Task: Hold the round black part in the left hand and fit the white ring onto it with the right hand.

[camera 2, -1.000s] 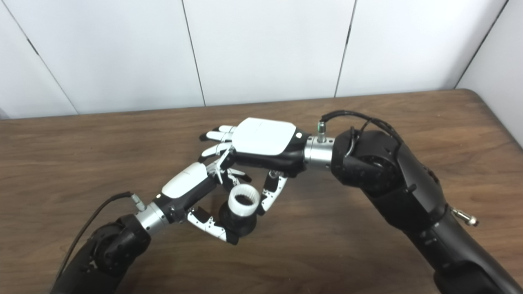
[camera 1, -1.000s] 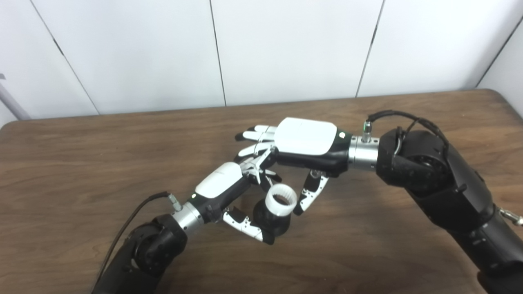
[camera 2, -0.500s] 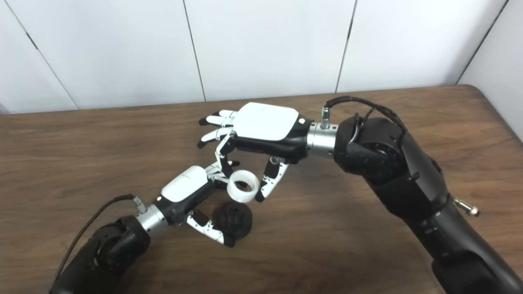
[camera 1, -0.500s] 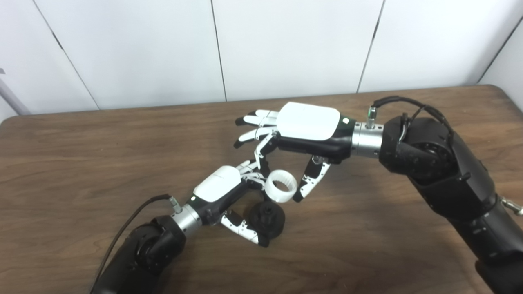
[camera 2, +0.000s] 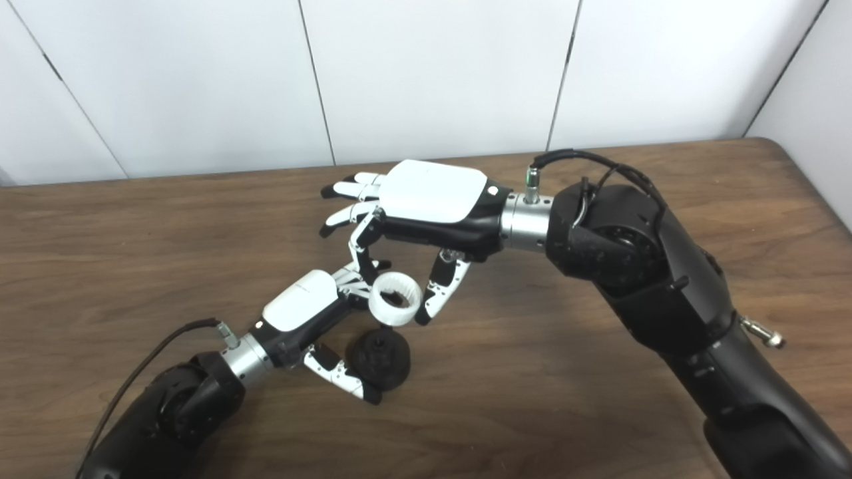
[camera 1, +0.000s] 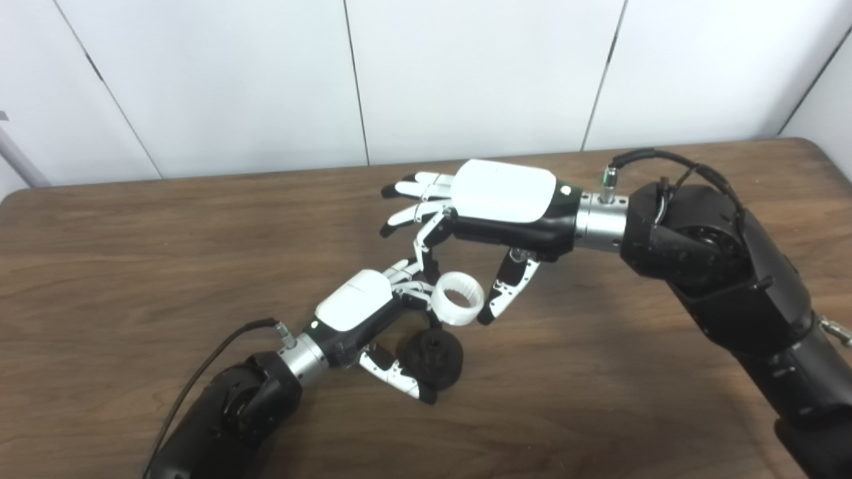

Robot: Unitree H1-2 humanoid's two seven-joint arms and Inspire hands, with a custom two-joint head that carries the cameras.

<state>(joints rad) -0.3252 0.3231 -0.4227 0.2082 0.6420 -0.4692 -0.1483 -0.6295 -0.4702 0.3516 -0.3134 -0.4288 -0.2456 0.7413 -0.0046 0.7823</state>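
Observation:
My left hand (camera 1: 356, 309) lies low over the table at centre, thumb and fingers cupped around the round black part (camera 1: 432, 354), which sits at table level with its hollow top facing up. The white ring (camera 1: 458, 299), ribbed inside, hangs just above and slightly behind the black part, apart from it. My right hand (camera 1: 502, 206) comes in from the right, palm down, and pinches the ring between a bent finger and the thumb; its other fingers stretch out to the left. In the right eye view the ring (camera 2: 397, 299) is clearly separate from the black part (camera 2: 381, 359).
The brown wooden table (camera 1: 133, 253) spans the view, with white wall panels behind its far edge. A black cable (camera 1: 213, 352) loops off my left wrist, and another arches over my right wrist (camera 1: 659, 159).
One second ago the white ring sat on top of the black part. My right hand has lifted it off and up, while my left hand sank toward the table with the black part.

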